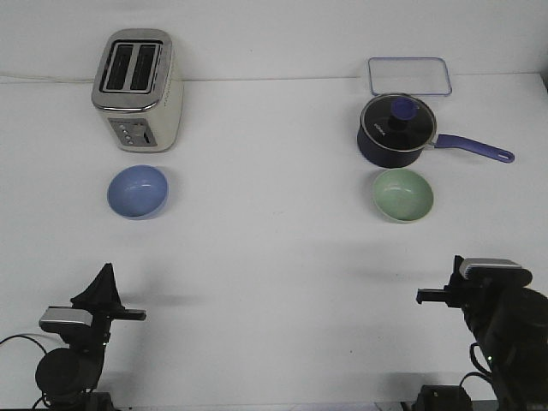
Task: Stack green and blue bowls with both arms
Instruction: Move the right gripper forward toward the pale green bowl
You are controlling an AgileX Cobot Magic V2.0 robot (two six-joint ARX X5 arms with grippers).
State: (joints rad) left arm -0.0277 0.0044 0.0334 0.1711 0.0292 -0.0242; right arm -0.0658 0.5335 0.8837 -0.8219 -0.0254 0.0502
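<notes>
Mint bowl (402,194), periwinkle bowl (138,191), upright.

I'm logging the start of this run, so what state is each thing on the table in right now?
blue bowl: upright, empty, alone in front of the toaster.
green bowl: upright, empty, in front of the saucepan, not stacked.
toaster: upright, slots empty.
saucepan: upright, lid on, handle pointing right.
clear lid: propped against the wall behind the saucepan.
left gripper: holding nothing; jaws closed.
right gripper: holding nothing; jaws unclear.
</notes>
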